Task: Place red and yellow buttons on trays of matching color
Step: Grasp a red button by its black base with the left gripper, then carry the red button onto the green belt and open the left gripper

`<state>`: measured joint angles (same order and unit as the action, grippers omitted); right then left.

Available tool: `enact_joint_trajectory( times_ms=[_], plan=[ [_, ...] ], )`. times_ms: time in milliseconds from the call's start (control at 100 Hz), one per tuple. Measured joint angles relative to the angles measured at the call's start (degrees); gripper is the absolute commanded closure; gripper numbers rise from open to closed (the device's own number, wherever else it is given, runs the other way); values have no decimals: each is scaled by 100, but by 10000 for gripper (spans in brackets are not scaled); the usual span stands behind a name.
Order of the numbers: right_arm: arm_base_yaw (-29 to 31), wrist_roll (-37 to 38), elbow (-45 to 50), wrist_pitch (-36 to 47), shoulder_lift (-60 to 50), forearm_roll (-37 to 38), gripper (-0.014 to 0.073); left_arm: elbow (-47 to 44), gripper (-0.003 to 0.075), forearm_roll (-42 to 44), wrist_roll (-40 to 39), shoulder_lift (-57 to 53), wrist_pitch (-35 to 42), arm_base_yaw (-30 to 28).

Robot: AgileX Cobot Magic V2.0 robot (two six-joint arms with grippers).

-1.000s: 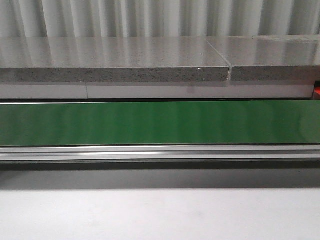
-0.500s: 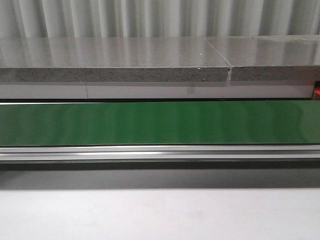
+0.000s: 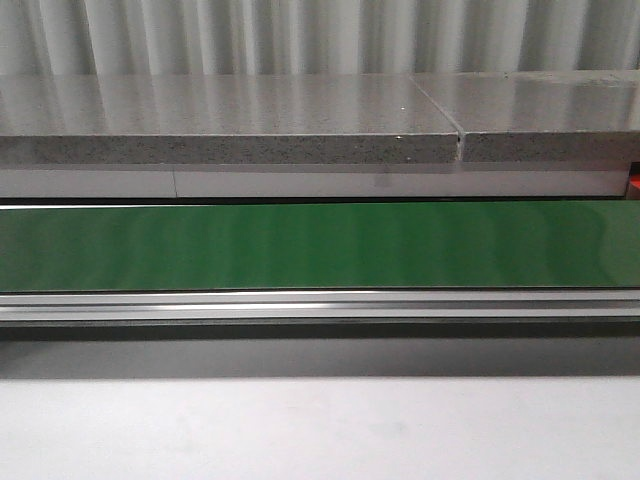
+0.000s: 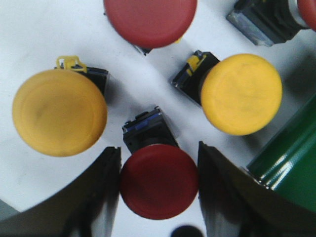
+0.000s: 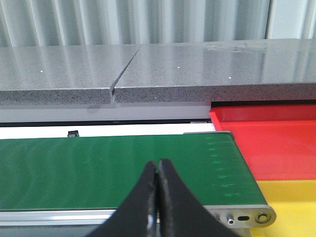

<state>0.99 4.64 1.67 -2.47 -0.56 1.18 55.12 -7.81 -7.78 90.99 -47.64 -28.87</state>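
In the left wrist view my left gripper is shut on a red button; both dark fingers touch the sides of its round cap. Two yellow buttons lie on either side of it on the white surface, and another red button lies beyond. In the right wrist view my right gripper is shut on nothing, hovering over the green belt. The red tray and the yellow tray sit just past the belt's end.
The front view holds the green conveyor belt, its metal rail, the grey stone ledge behind and white table in front; neither arm shows there. A dark button base and a green belt edge border the pile.
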Motion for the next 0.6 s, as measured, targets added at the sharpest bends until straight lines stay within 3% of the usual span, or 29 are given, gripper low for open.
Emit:
enact_joint_trajectory(
  times_ms=[350,600],
  plan=[
    [0,0,0,0,0,0,660,40,545,33,237,-601,-381,0],
    [0,0,0,0,0,0,660,733,545,119,487,-924,-1120,10]
  ],
)
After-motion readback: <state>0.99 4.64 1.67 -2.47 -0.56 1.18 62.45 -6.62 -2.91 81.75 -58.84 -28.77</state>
